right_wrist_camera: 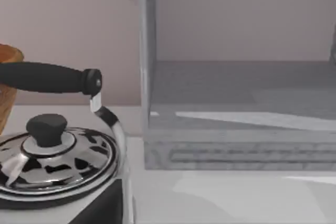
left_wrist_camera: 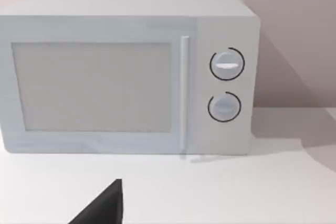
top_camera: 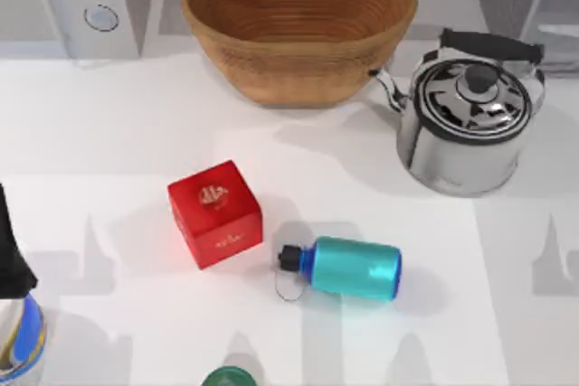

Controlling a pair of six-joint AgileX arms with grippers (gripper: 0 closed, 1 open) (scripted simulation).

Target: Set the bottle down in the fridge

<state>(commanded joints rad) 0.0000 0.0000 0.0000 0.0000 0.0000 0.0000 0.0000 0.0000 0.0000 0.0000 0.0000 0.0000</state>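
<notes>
Lying on its side on the worktop [top_camera: 109, 133], just beside the red cube [top_camera: 215, 214], the bottle [top_camera: 348, 268] looks untouched; the open fridge [right_wrist_camera: 241, 114] waits empty. Either claw's state I cannot tell.

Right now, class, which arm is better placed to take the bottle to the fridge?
Probably the right. The bottle lies on its side slightly right of centre, and the right wrist view faces the open fridge beside the kettle; the left faces the microwave.
</notes>
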